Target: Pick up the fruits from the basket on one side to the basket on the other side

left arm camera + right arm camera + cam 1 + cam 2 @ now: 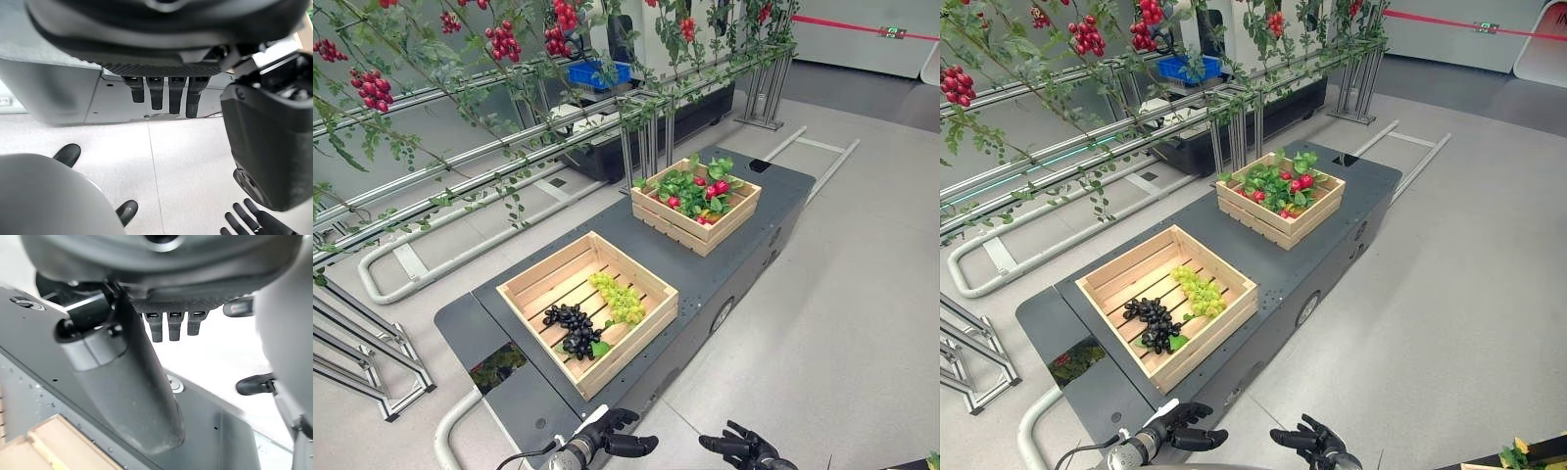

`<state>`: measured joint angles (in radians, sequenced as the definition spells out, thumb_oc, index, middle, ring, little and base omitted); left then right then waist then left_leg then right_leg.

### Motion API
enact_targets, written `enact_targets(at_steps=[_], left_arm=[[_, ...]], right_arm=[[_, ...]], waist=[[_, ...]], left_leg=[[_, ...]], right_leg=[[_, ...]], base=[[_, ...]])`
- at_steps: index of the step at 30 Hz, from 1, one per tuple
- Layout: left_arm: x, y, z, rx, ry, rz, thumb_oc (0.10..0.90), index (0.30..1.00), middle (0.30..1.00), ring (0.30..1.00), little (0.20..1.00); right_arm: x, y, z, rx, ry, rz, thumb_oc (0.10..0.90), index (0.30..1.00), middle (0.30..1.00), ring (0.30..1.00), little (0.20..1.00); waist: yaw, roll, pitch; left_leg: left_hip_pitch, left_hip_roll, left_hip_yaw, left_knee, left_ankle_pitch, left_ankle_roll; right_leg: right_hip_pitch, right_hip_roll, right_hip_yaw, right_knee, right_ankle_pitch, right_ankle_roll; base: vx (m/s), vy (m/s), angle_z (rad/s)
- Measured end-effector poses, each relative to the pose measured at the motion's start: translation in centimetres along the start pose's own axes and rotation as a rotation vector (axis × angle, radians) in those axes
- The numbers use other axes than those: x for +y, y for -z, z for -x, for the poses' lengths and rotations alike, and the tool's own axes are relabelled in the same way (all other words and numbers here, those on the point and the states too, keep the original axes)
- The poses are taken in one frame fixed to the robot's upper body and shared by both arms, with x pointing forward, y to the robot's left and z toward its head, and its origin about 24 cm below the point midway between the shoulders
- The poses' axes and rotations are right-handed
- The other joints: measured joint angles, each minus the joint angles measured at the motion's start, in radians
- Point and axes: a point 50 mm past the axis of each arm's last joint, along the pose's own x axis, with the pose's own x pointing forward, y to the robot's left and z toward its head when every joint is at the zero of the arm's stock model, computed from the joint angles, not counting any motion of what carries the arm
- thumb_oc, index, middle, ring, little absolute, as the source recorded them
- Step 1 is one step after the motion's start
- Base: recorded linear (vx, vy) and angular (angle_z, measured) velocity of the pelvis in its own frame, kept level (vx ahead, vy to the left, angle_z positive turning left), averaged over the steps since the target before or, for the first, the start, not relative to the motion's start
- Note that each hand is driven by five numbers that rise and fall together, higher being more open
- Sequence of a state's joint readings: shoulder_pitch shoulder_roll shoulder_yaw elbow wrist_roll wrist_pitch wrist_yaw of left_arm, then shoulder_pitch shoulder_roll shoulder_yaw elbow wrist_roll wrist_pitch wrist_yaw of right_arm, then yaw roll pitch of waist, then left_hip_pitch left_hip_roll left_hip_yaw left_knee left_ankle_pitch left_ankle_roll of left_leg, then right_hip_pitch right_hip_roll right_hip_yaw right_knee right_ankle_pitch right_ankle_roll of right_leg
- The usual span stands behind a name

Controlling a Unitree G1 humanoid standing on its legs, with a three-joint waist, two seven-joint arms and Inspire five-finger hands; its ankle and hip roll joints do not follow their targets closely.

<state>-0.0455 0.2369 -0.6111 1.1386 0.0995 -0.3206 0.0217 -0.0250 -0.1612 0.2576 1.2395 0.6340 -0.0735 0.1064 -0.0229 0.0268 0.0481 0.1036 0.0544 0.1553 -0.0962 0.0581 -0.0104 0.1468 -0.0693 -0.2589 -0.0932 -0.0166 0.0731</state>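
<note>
Grey floor (842,323) spreads wide on the right of a dark, low surface (724,269) that carries two wooden crates. Behind and to the left run metal rails (460,176) hung with leafy vines and clusters of red berries (502,41), and a blue bin (597,73) sits farther back.

The near crate (651,328) stands close to the front end of the surface, lined up with its edges. Inside it a bunch of green grapes (619,299) lies toward the right side, and a bunch of black grapes (572,328) lies just beside it on the near left, the two almost touching. The slatted bottom toward the far left corner of this crate is bare.

The far crate (680,230) stands well apart, toward the other end of the surface, with a strip of bare top between the two. It holds red fruits (717,188) mixed among green leaves (680,186), which rise above its rim.

The left hand (612,436) and the right hand (739,448) hang low in front of the near end of the surface, apart from each other and from both crates. Each has its fingers loosely spread and holds nothing; the left wrist view shows the left fingers (168,95) hanging straight in a row over the floor.
</note>
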Motion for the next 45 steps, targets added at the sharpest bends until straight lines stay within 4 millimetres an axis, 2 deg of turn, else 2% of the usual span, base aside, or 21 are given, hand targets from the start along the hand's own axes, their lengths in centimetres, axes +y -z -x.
enact_targets(at_steps=[5, 15, 23, 25, 28, 31, 35, 36, 40, 42, 45], left_arm=[[0.0, 0.1, 0.0, 0.002, -0.01, 0.036, 0.8, 0.9, 0.9, 0.9, 0.9], [0.0, 0.0, 0.0, -0.003, -0.013, 0.036, 0.8, 0.9, 0.9, 0.9, 0.9], [0.6, -1.1, 0.2, -0.121, -0.11, 0.043, 0.8, 0.9, 0.9, 0.9, 0.9], [1.3, -2.3, 0.3, -0.201, -0.148, 0.051, 0.8, 0.9, 0.9, 0.9, 0.9], [2.8, -5.5, 0.7, -0.393, -0.192, 0.05, 0.8, 0.9, 0.9, 0.9, 0.9], [4.8, -9.3, 2.2, -0.632, -0.312, 0.053, 0.8, 0.9, 0.9, 0.9, 0.9], [7.9, -12.4, 4.1, -0.813, -0.498, 0.053, 0.8, 0.9, 0.9, 0.9, 0.9], [9.2, -13.3, 5.0, -0.862, -0.566, 0.051, 0.8, 0.9, 0.9, 0.9, 0.9], [13.1, -15.3, 7.4, -0.95, -0.79, 0.051, 0.8, 0.9, 0.9, 0.9, 0.9], [14.8, -16.2, 8.1, -0.941, -0.894, -0.026, 0.8, 0.9, 0.9, 0.9, 0.9], [16.8, -16.5, 8.8, -0.896, -0.97, -0.157, 0.8, 0.9, 0.9, 0.9, 0.9]], right_arm=[[0.0, 0.1, 0.0, 0.013, -0.002, 0.001, 0.8, 0.9, 0.9, 0.9, 0.9], [0.3, 0.0, 0.0, 0.017, -0.013, 0.04, 0.8, 0.9, 0.9, 0.9, 0.9], [0.3, -0.1, -0.1, 0.018, -0.013, 0.04, 0.8, 0.9, 0.9, 0.9, 0.9], [0.4, -0.4, -0.1, 0.016, -0.014, 0.041, 0.8, 0.9, 0.9, 0.9, 0.9], [0.5, -0.6, -0.1, 0.017, -0.019, 0.042, 0.8, 0.9, 0.9, 0.9, 0.9], [0.5, -0.8, -0.1, 0.014, -0.02, 0.04, 0.8, 0.9, 0.9, 0.9, 0.9], [0.5, -1.0, -0.1, 0.008, -0.02, 0.04, 0.8, 0.9, 0.9, 0.9, 0.9], [0.6, -1.1, -0.1, 0.007, -0.022, 0.038, 0.8, 0.9, 0.9, 0.9, 0.9], [0.4, -1.1, 0.0, -0.002, -0.009, -0.012, 0.8, 0.9, 0.9, 0.9, 0.9], [0.4, -1.1, 0.0, -0.005, -0.008, -0.012, 0.8, 0.9, 0.9, 0.9, 0.9], [0.4, -1.0, 0.3, -0.023, -0.027, -0.042, 0.8, 0.9, 0.9, 0.9, 0.9]], waist=[[-0.006, -0.015, -0.002], [-0.012, -0.019, 0.002], [-0.01, -0.021, 0.01], [-0.007, -0.021, 0.024], [0.002, -0.022, 0.037], [0.009, -0.02, 0.042], [0.012, -0.013, 0.053], [0.012, -0.01, 0.058], [0.019, 0.0, 0.064], [0.028, 0.002, 0.065], [0.031, 0.003, 0.066]], left_leg=[[-0.003, -0.001, 0.004, 0.0, 0.0, 0.001], [0.002, -0.001, 0.014, 0.0, -0.001, 0.001], [0.003, -0.001, 0.015, 0.0, -0.002, 0.002], [0.006, -0.001, 0.015, 0.0, -0.002, 0.002], [0.006, -0.002, 0.014, 0.0, -0.002, 0.002], [0.006, -0.003, 0.009, 0.0, -0.001, 0.002], [0.011, -0.003, 0.0, 0.0, -0.001, 0.002], [0.012, -0.003, -0.005, 0.0, 0.0, 0.001], [0.012, -0.003, -0.012, 0.0, 0.001, 0.0], [0.014, -0.004, -0.02, 0.0, 0.002, 0.0], [0.022, -0.006, -0.036, 0.0, 0.002, 0.0]], right_leg=[[-0.002, -0.001, 0.005, 0.004, 0.005, 0.007], [-0.005, -0.001, 0.014, 0.001, 0.001, 0.001], [-0.004, -0.001, 0.018, 0.0, 0.002, 0.003], [0.002, -0.001, 0.018, 0.001, 0.006, 0.008], [0.002, -0.001, 0.018, 0.002, 0.006, 0.009], [0.006, -0.002, 0.009, 0.004, 0.007, 0.01], [0.016, -0.002, 0.002, 0.003, 0.006, 0.009], [0.019, -0.002, -0.001, 0.002, 0.006, 0.009], [0.023, -0.001, -0.007, 0.0, 0.005, 0.008], [0.03, -0.002, -0.019, 0.0, 0.004, 0.008], [0.045, -0.003, -0.03, 0.0, -0.001, 0.006]], base=[[0.0, 0.0, 0.0], [0.0, 0.001, -0.01], [0.0, 0.0, 0.0], [0.0, 0.0, 0.0], [0.0, 0.0, 0.0], [-0.01, 0.007, 0.04], [0.0, 0.008, 0.06], [0.02, 0.006, 0.08], [0.04, 0.019, 0.06], [0.08, 0.042, 0.11], [0.08, 0.057, 0.15]])
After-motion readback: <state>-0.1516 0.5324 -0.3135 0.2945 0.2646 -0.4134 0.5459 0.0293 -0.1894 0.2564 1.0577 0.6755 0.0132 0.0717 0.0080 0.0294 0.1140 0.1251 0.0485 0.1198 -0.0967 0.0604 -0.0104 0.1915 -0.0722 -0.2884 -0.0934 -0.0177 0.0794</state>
